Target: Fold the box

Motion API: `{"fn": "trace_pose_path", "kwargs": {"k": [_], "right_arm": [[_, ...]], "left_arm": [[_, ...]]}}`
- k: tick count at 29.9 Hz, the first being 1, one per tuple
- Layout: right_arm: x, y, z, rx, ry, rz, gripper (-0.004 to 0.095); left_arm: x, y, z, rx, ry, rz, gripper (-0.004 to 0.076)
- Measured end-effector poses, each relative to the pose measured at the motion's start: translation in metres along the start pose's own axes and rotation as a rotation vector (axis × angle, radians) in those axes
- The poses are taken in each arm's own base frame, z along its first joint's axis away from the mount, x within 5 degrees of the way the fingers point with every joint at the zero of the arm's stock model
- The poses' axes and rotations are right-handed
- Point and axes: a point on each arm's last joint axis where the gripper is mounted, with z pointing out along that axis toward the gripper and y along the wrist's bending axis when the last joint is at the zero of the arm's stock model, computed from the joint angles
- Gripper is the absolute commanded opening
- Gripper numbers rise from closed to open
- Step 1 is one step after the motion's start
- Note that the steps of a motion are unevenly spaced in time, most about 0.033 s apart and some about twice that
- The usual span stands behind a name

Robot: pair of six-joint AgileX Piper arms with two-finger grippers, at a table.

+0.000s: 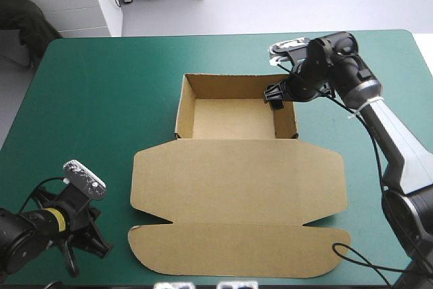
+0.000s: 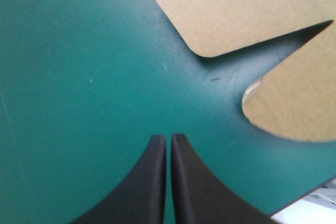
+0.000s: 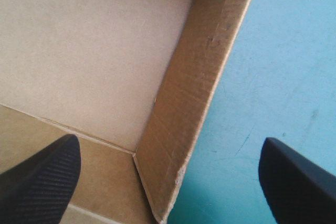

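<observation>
The brown box (image 1: 233, 118) lies mid-table as an open tray with its walls raised. Its lid (image 1: 237, 174) lies flat toward the near edge, ending in a rounded front flap (image 1: 237, 252). My right gripper (image 1: 276, 96) is open at the tray's far right corner. In the right wrist view this gripper (image 3: 168, 141) straddles a raised wall (image 3: 194, 77), one finger over the tray floor (image 3: 89, 51) and one outside it. My left gripper (image 1: 84, 252) is above the near left corner of the table. It (image 2: 168, 137) is shut and empty, short of the notch between the lid's flaps (image 2: 236, 9).
Bare teal-green cover (image 1: 95, 99) spreads left of the box, and a narrower strip (image 1: 338, 126) lies to its right under the right arm. The table's near edge (image 2: 315, 203) runs close beside the left gripper. A white cabinet (image 1: 74, 1) stands beyond the far left corner.
</observation>
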Motion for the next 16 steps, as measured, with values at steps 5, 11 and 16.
{"fn": "trace_pose_path", "kwargs": {"k": [5,11,16], "right_arm": [[-0.003,-0.001,0.032,0.003,0.073,0.007,0.0832],[-0.004,-0.002,0.077,0.008,0.167,0.007,0.0764],[-0.002,-0.003,0.106,0.010,0.228,0.020,0.0508]], "left_arm": [[0.016,-0.004,0.011,0.008,0.061,-0.018,0.0012],[0.018,-0.005,0.012,0.006,0.060,-0.024,0.0012],[0.018,-0.005,0.012,0.005,0.060,-0.024,0.0012]]}}
